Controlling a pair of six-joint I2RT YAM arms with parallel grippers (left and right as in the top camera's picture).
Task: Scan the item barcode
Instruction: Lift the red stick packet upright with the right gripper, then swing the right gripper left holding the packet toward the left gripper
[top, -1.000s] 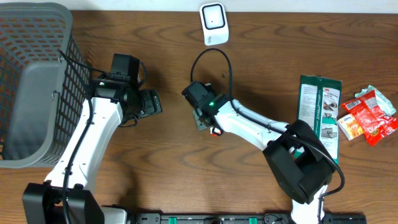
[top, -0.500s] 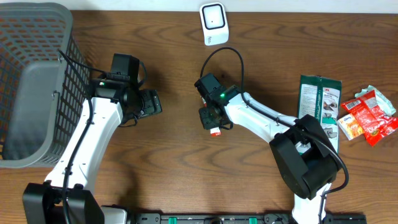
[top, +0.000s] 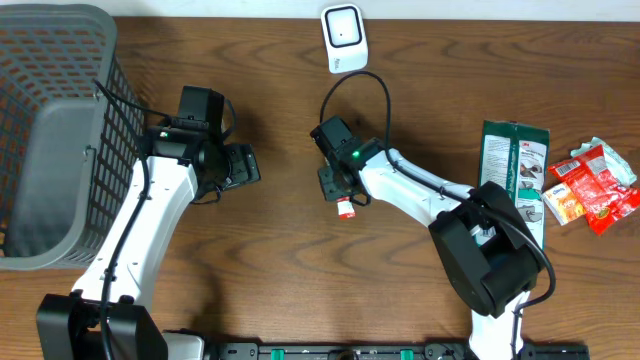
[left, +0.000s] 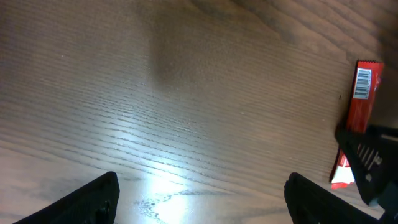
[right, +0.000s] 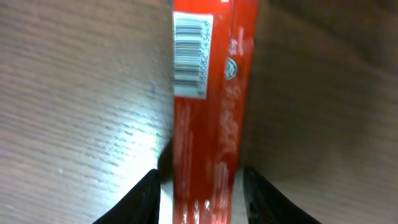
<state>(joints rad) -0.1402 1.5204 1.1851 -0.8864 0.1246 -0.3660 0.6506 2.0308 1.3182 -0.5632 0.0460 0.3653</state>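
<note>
The dark wooden table (top: 280, 280) shows the job only partly done, as I judge it. The right jaws are closing around a slim red packet (right: 205, 112) near the table's middle with its barcode (right: 188, 56) exposed, but it is well apart from the white scanner (top: 343, 38) at the far edge, so presenting it is still to come, while the left jaws gape wide and empty. I count one packet between the right jaws, one scanner, one grey basket (top: 60, 130), one green pouch (top: 512, 175), and a small heap of red snack packets (top: 595, 185) whose number I cannot tell.

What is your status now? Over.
Left gripper open, empty. Right gripper closing around red packet, barcode showing. Nothing seen between packet and white scanner.
</note>
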